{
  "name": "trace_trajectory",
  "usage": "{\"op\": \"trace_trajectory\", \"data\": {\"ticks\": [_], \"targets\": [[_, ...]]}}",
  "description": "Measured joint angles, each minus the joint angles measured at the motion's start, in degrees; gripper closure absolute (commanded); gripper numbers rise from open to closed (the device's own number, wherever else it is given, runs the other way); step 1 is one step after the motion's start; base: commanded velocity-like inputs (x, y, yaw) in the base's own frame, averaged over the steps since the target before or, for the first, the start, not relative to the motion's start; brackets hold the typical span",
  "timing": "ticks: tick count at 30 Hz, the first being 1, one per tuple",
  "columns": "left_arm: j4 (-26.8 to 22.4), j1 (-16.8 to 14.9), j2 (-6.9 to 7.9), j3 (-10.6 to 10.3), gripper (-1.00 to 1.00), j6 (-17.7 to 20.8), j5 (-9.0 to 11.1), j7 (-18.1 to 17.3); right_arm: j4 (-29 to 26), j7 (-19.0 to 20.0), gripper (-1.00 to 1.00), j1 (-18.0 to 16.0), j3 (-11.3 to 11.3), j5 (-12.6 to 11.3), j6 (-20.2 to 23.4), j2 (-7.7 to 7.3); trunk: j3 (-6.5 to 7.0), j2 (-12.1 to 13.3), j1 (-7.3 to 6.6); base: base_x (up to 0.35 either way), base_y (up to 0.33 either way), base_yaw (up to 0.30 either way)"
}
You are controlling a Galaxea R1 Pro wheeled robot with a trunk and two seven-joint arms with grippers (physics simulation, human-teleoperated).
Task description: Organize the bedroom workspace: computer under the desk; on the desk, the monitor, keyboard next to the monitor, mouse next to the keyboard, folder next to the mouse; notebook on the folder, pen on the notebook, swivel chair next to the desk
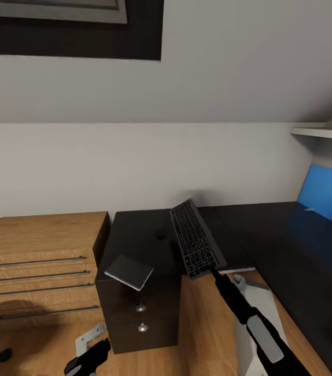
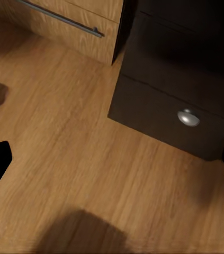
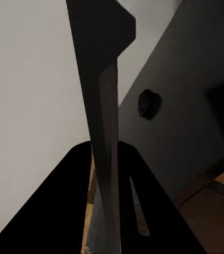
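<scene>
From the head camera, the right gripper (image 1: 214, 271) is clamped on the near end of the black keyboard (image 1: 196, 239), which tilts up above the glossy black desk (image 1: 270, 235). The small dark mouse (image 1: 159, 235) sits on the desk top just left of the keyboard, and the notebook (image 1: 129, 272) overhangs the desk's front edge. The right wrist camera adds a close edge-on look at the keyboard (image 3: 105, 132) between the fingers, with the mouse (image 3: 149, 103) beyond. The left wrist camera looks down on wood floor (image 2: 90, 174) and a silver drawer knob (image 2: 188, 117); the left gripper (image 1: 90, 357) hangs low, fingers apart.
</scene>
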Motion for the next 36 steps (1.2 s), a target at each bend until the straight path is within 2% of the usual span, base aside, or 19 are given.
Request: {"op": "trace_trajectory", "data": {"ticks": [2, 5, 7, 9, 11, 15, 18, 23, 29, 30, 33, 36], "targets": [[0.0, 0.0, 0.05, 0.0, -1.00, 0.0, -0.1, 0.0, -1.5, -1.1, 1.00, 0.0, -0.3, 0.3, 3.0, 0.00, 0.36, 0.8, -0.44, -0.331, 0.000, 0.000], [-0.1, 0.0, 0.13, 0.1, -1.00, 0.0, 0.0, 0.0, -4.1, -6.2, 1.00, 0.0, -1.9, -1.1, 9.3, 0.00, 0.90, 2.0, -1.10, -0.334, 0.000, 0.000], [-0.1, 0.0, 0.12, 0.0, -1.00, 0.0, 0.0, 0.0, -7.8, -14.3, 1.00, 0.0, -4.0, -3.5, 14.0, -0.01, 1.25, 2.8, -1.54, -0.336, 0.000, 0.000], [-0.1, 0.0, 0.10, 0.0, -1.00, 0.0, 0.0, -0.1, -11.2, -22.7, 1.00, 0.0, -5.0, -5.8, 16.9, -0.04, 1.61, 3.6, -1.98, -0.336, 0.000, 0.000], [-0.1, 0.0, 0.09, 0.0, -1.00, 0.0, 0.0, -0.1, -15.5, -27.8, 1.00, 0.5, -5.6, -7.6, 18.4, -0.12, 1.98, 4.4, -2.42, -0.336, 0.000, 0.000], [0.0, 0.0, 0.05, -0.1, -1.00, 0.0, 0.0, -0.1, -22.5, -29.2, 1.00, 4.4, -5.7, -7.8, 18.8, -0.18, 2.69, 6.0, -3.30, -0.336, 0.000, 0.000], [0.4, 0.0, 0.07, -0.6, -1.00, 0.0, 0.0, -0.1, -24.5, -29.5, 1.00, 6.4, -5.8, -7.8, 18.6, -0.21, 3.23, 7.2, -3.95, -0.336, 0.000, 0.000], [0.7, 0.0, 0.08, -0.8, -1.00, 0.0, 0.0, -0.1, -25.1, -29.6, 1.00, 6.9, -6.1, -7.7, 18.6, -0.44, 4.13, 9.2, -5.05, -0.332, -0.082, 0.000], [1.0, 0.0, 0.08, -0.8, -1.00, 0.0, 0.0, 0.0, -25.1, -29.7, 1.00, 7.0, -8.0, -7.6, 18.5, -0.66, 5.21, 11.6, -6.38, -0.295, -0.218, 0.000], [2.1, 0.0, 0.03, -1.6, -1.00, 0.0, -0.1, -0.1, -25.0, -29.7, 1.00, 7.1, -8.6, -7.5, 18.5, -0.67, 5.39, 12.0, -6.60, -0.283, -0.242, 0.000], [2.4, 0.0, 0.04, -1.9, -1.00, 0.0, -0.1, -0.2, -25.0, -29.6, 1.00, 7.1, -8.6, -7.7, 18.5, -0.67, 5.93, 13.2, -7.26, -0.283, -0.240, 0.000], [2.4, 0.0, 0.04, -2.0, -1.00, 0.0, 0.0, -0.2, -24.7, -29.6, 1.00, 7.1, -11.0, -7.6, 18.6, -1.11, 6.47, 14.4, -7.92, -0.288, -0.212, 0.000]]}}
